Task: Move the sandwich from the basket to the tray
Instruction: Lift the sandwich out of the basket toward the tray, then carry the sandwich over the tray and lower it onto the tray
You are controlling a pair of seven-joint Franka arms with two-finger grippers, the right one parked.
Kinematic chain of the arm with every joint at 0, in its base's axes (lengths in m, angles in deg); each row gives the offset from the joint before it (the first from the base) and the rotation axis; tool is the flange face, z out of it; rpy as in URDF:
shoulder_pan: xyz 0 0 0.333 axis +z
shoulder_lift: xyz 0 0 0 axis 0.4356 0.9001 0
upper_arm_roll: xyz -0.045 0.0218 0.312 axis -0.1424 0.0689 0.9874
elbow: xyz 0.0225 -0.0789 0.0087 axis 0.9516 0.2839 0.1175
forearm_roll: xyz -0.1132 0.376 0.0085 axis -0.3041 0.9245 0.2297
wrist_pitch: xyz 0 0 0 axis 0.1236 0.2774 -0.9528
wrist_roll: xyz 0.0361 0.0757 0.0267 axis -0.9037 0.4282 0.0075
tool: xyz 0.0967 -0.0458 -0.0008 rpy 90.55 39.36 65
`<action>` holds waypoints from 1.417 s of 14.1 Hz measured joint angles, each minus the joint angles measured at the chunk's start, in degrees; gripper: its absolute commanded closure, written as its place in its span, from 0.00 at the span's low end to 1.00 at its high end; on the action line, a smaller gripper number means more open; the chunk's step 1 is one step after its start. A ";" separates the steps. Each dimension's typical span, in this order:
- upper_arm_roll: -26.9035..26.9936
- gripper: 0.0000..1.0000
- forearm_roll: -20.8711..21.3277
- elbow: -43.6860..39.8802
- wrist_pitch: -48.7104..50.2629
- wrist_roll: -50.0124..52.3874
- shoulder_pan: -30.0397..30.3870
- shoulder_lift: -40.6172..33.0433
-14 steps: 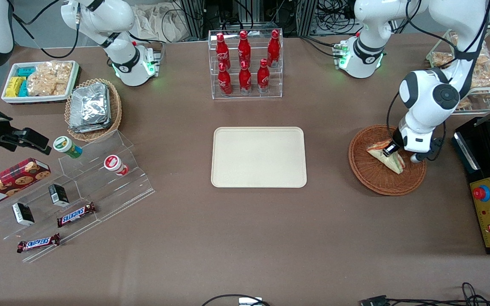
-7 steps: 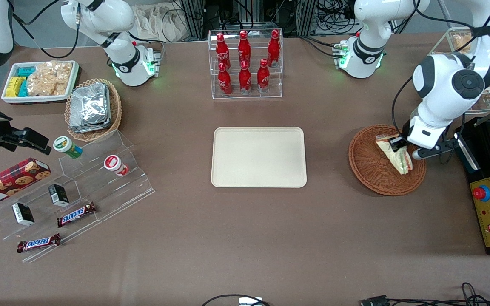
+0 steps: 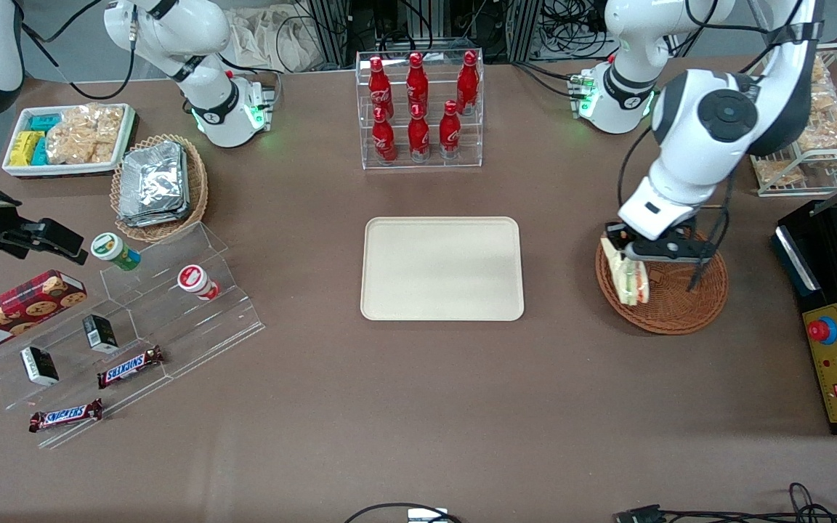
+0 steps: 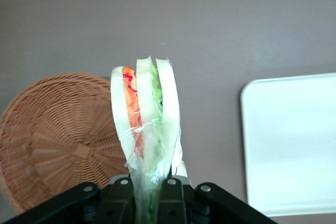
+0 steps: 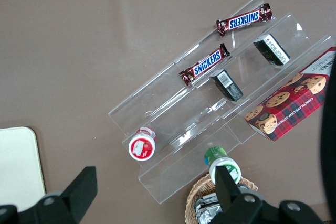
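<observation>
End effector [image 3: 625,250] grips sandwich [image 3: 628,277] above basket [image 3: 680,309].

Six cola bottles [image 3: 418,109]; two Snickers bars [image 3: 130,366]

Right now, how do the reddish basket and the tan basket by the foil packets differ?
The reddish-brown basket holds nothing; the gripper holds the sandwich lifted above its rim. The tan basket is full of foil packets and paler. They lie toward opposite ends of the table. Both are round wicker.
</observation>
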 measured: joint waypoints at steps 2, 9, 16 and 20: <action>-3.72 0.92 0.00 -0.85 0.02 0.93 -0.01 0.81; -14.75 0.92 8.54 -5.16 0.07 18.46 -0.57 11.38; -15.44 0.92 15.26 -8.60 0.06 26.88 -6.08 22.72; -15.45 0.92 21.86 -8.67 -1.34 33.14 -7.59 27.85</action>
